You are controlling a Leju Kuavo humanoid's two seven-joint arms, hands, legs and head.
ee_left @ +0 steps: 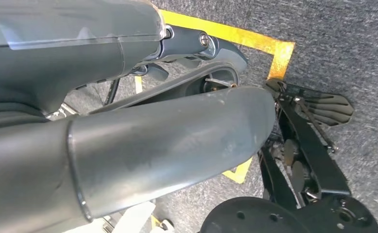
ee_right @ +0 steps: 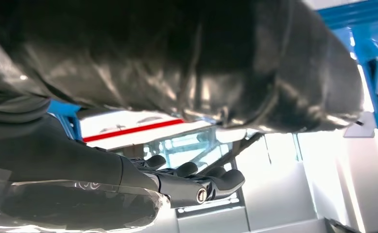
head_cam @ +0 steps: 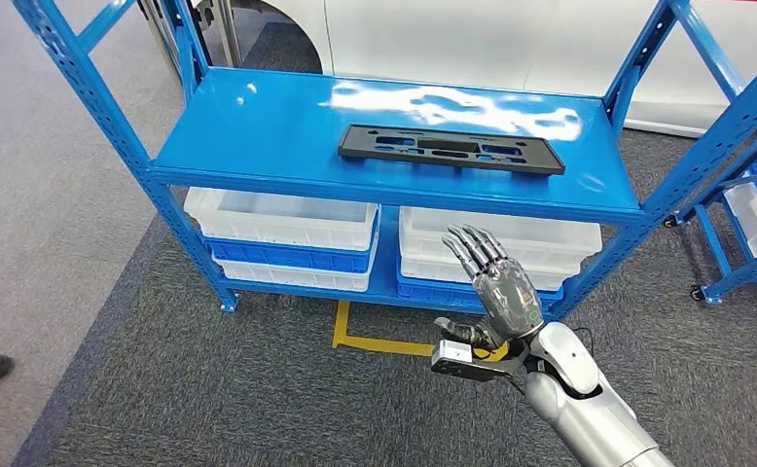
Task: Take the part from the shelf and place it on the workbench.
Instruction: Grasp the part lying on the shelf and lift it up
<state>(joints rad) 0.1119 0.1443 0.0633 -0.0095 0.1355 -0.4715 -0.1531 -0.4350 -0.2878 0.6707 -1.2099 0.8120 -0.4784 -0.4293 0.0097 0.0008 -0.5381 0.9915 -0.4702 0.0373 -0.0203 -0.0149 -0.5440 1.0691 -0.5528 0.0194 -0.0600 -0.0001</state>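
Here right hand (head_cam: pixel 501 282) empty; part (head_cam: pixel 450 149) unobstructed.

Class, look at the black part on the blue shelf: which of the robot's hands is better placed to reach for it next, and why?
The right hand. In the head view it is raised, open, fingers pointing toward the part on the shelf, just below it. The left wrist view looks down at the floor, so that arm seems to hang low.

blue metal shelf (head_cam: pixel 258 126) stands on grey carpet floor (head_cam: pixel 209 389). a flat black part (head_cam: pixel 450 149) with cutouts lies lengthwise on its glossy top level, toward the right. lower level carries stacked white and blue bins (head_cam: pixel 282 238), two stacks side by side.
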